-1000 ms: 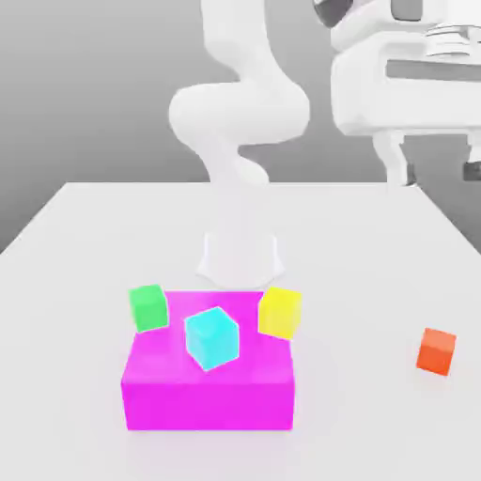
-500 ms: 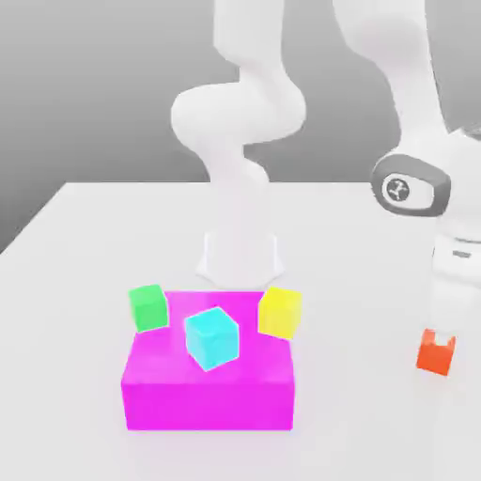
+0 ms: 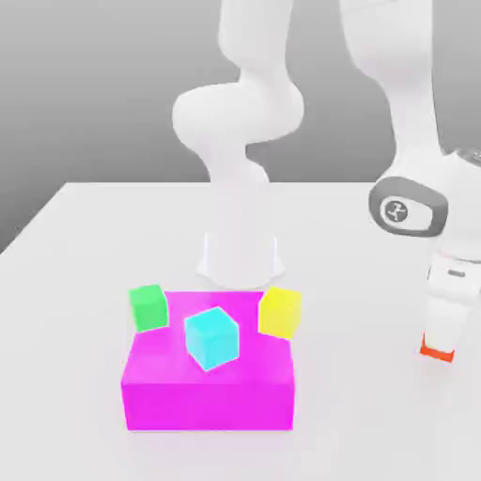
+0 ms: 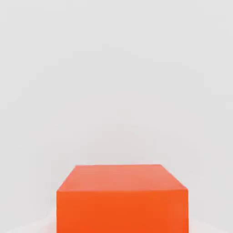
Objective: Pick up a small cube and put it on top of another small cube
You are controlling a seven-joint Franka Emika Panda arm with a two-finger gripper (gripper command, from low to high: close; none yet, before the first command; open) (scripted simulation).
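Observation:
The small orange-red cube (image 3: 436, 353) lies on the white table at the exterior view's right, and just a sliver of it shows under my gripper (image 3: 442, 329), which has come down over it. The hand view has the same cube (image 4: 122, 200) close up, its top face and one side in sight. A small cyan cube (image 3: 210, 338) rests on the big magenta block (image 3: 207, 399). A small green cube (image 3: 148, 307) and a yellow cube (image 3: 280, 313) stand at the block's far corners.
The arm's white base (image 3: 240, 254) stands just behind the magenta block. The white table (image 3: 94, 244) stretches bare to the exterior view's left and between the block and the orange-red cube.
My hand came from high at the upper right down onto the orange-red cube, and over the last half second it sank further and covered most of it. The other cubes have not moved.

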